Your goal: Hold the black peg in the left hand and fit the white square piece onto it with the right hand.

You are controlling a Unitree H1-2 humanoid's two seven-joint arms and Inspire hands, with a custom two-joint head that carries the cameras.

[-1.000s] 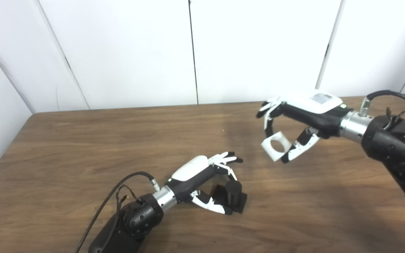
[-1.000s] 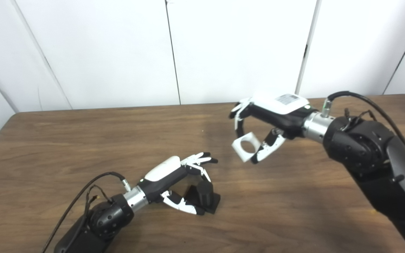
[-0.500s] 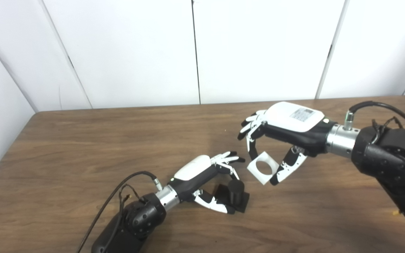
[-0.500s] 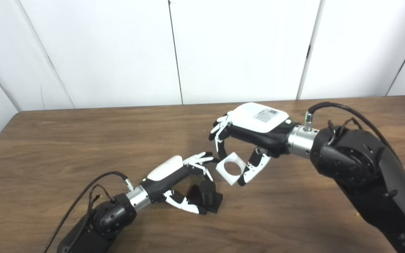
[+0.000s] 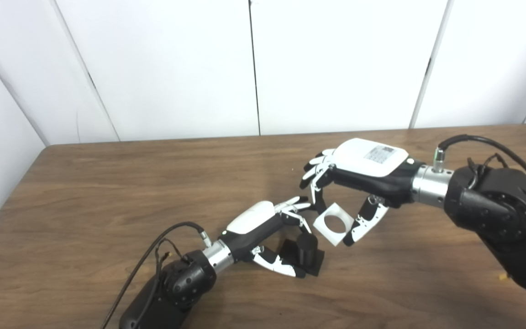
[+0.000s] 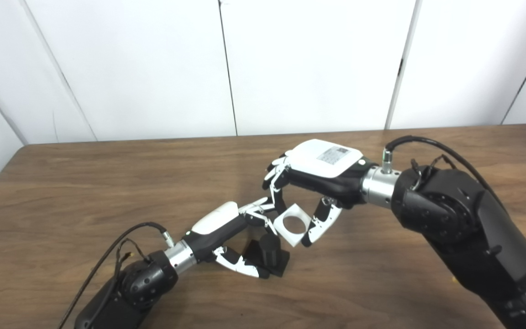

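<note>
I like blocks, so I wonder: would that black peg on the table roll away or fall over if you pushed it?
Probably not. The black peg stands upright on a flat square base, so it likely slides rather than rolls. It looks short and stubby, so tipping seems unlikely, and the left hand brackets it.

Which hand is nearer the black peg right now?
Left. The left hand is cupped around the black peg on the table, fingers at its sides. The right hand hangs up and to the right, holding the white square piece just short of it.

table [image 5: 85,192]: wood grain, matt | white square piece [image 5: 334,224]: smooth plastic | black peg [image 5: 306,246]: matt plastic
</note>
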